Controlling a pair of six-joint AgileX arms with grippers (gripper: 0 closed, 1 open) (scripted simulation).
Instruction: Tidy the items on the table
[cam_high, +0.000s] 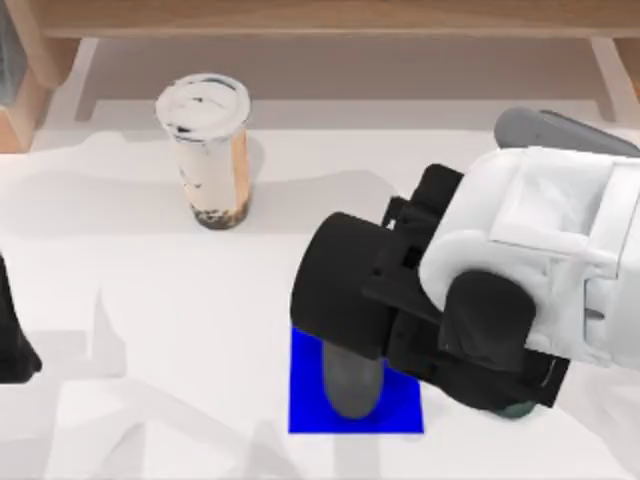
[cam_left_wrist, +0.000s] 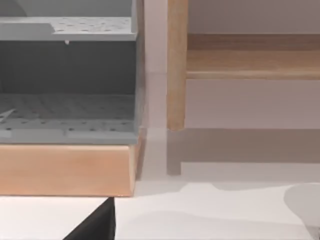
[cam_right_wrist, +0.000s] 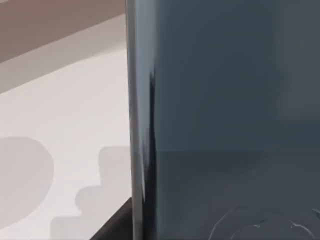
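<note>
The cup (cam_high: 208, 150), white-lidded with beige drink and dark pearls, stands upright at the back left of the white table (cam_high: 150, 330). The dark grey mouse (cam_high: 352, 385) lies on a blue pad (cam_high: 400, 405) near the front middle, partly under my right arm (cam_high: 450, 290). That arm reaches in from the right, and its black wrist hangs over the mouse and hides the gripper. The right wrist view has the smartphone (cam_right_wrist: 225, 100) very close, a glossy slate-grey face upright beside the tabletop. My left arm (cam_high: 12, 340) stays parked at the far left edge.
A light wooden shelf (cam_high: 320, 15) runs along the back, with a post and a grey perforated rack (cam_left_wrist: 67, 75) at the back left. A bit of the dark green stand (cam_high: 515, 408) peeks out under the right arm.
</note>
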